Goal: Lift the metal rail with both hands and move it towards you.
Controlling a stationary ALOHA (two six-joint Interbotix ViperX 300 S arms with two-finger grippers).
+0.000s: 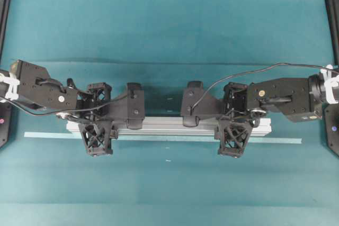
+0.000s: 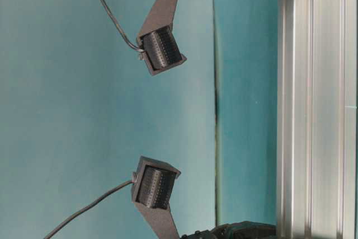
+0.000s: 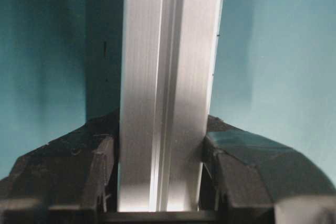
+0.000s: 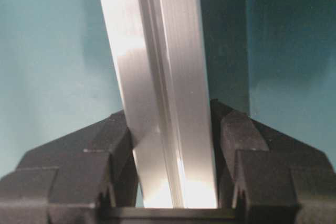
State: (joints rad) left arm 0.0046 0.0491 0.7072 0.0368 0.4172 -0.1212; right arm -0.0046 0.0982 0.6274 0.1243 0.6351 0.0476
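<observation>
Left pincer: at centre left of the overhead view we see it partly closed on the metal rail, one finger pressed to each side near the rail's left end.
Metal rail: we see it lying level across the middle of the frame, spanning between both arms, above the teal table.
Tape strip: thin and pale, we find it running just below the rail along the table.
Right pincer: at centre right, we see it partly closed on the rail's right end, fingers tight against both sides.
</observation>
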